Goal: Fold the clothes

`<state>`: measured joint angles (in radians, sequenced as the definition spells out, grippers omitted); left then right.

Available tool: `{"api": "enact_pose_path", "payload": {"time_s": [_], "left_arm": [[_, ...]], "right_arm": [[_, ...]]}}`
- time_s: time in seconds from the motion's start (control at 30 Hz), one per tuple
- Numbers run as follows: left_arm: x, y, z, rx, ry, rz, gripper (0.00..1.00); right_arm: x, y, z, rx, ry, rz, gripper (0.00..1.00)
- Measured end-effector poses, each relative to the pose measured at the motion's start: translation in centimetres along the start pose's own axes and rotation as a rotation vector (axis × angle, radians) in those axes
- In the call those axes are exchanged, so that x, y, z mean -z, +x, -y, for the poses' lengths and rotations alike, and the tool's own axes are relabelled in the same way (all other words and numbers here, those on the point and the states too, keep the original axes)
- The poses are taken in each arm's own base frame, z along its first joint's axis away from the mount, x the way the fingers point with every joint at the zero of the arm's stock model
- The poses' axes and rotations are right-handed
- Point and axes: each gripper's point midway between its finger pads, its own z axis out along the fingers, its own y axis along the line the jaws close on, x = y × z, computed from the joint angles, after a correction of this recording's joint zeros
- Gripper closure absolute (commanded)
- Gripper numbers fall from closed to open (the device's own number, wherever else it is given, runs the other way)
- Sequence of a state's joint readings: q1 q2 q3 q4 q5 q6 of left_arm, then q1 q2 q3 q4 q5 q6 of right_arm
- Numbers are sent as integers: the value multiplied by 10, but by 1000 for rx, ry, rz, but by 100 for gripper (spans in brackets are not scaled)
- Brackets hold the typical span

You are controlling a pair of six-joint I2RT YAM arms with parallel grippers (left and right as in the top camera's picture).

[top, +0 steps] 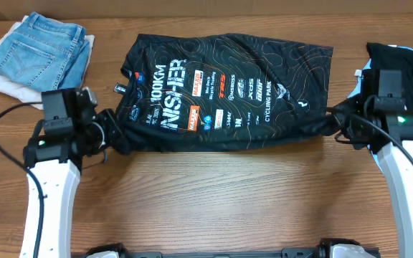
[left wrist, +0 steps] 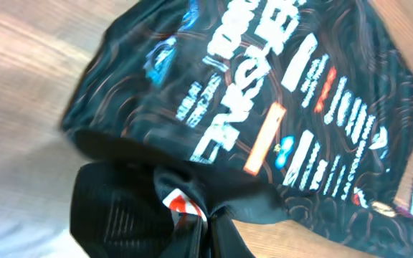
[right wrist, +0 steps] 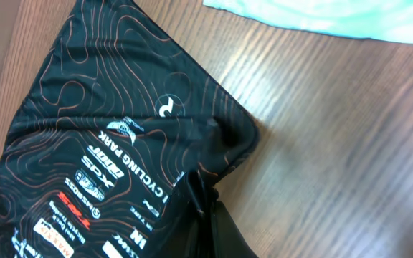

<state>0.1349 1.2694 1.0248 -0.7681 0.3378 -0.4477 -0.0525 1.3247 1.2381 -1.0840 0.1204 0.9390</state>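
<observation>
Jersey [top: 228,86] reads "100KM" ("CYCLING PARK" below).

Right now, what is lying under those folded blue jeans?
A white cloth sticks out from beneath the jeans; how far it runs under them is covered.

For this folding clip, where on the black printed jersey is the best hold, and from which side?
By the two ends of its near edge, coming from the robot's side. The jersey's near edge is held up off the table and stretched wide, left to right, and the left claw and right claw pinch exactly those bunched corners.
</observation>
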Motion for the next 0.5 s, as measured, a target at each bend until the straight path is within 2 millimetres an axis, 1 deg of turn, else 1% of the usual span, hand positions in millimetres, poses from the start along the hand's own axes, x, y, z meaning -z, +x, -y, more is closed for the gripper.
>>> {"api": "enact_pose_path", "payload": {"time_s": [0.1, 0.23, 0.37, 0.5], "left_arm": [[-14, -8, 6, -8, 16, 10, 96], [-41, -21, 7, -15, 27, 18, 96], [-64, -37, 5, -22, 37, 47, 96], [-81, -48, 4, -30, 44, 72, 96]], "right_arm": [[-15, -3, -7, 0, 4, -2, 95], [-36, -9, -20, 0, -4, 7, 96], [-50, -18, -31, -3, -22, 41, 96], [-62, -24, -37, -6, -25, 65, 96]]}}
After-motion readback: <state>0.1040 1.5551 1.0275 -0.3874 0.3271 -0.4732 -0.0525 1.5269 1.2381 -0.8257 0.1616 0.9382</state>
